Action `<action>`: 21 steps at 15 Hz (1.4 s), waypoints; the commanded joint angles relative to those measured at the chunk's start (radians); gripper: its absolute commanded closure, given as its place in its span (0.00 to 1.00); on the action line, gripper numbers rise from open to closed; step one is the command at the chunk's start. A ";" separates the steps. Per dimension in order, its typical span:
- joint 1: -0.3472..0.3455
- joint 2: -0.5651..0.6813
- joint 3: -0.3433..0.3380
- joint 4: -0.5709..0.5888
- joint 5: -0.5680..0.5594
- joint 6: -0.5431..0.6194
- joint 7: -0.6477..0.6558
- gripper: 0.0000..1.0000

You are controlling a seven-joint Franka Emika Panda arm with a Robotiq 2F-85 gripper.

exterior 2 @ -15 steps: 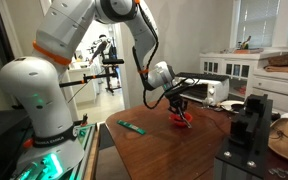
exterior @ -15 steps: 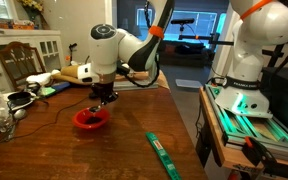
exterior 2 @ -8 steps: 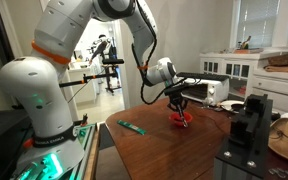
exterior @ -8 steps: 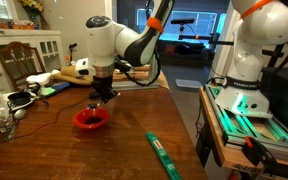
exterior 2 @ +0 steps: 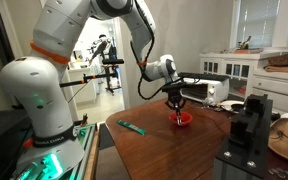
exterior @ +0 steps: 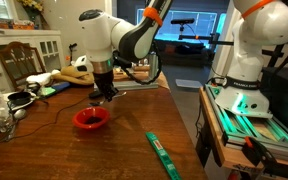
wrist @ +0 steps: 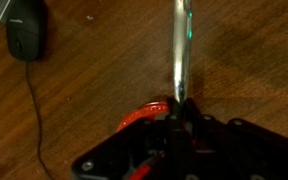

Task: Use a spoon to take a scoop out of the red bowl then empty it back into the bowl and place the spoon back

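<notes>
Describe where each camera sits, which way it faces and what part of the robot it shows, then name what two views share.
Exterior view: at the table's near edge, facing the arm and the jaws near the red bowl.
Exterior view: beside the arm's base, looking along the arm to the bowl.
Wrist view: on the wrist, looking down past the jaws holding the spoon; a mouse lies beyond.
Shared: both exterior views show the bowl and green strip.
</notes>
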 commanded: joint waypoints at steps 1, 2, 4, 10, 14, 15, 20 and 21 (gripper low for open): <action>0.048 -0.020 -0.025 0.018 0.051 -0.109 -0.001 0.97; 0.056 -0.019 -0.028 0.026 0.056 -0.134 0.002 0.97; 0.047 -0.021 -0.023 0.033 0.084 -0.145 -0.010 0.97; 0.017 -0.018 -0.020 0.033 0.190 -0.084 -0.056 0.97; 0.041 -0.006 -0.041 0.060 0.213 -0.122 -0.047 0.97; 0.046 -0.004 -0.043 0.067 0.214 -0.133 -0.047 0.97; 0.140 0.009 -0.105 0.130 0.125 -0.281 0.069 0.97; 0.155 0.018 -0.111 0.144 0.106 -0.302 0.090 0.97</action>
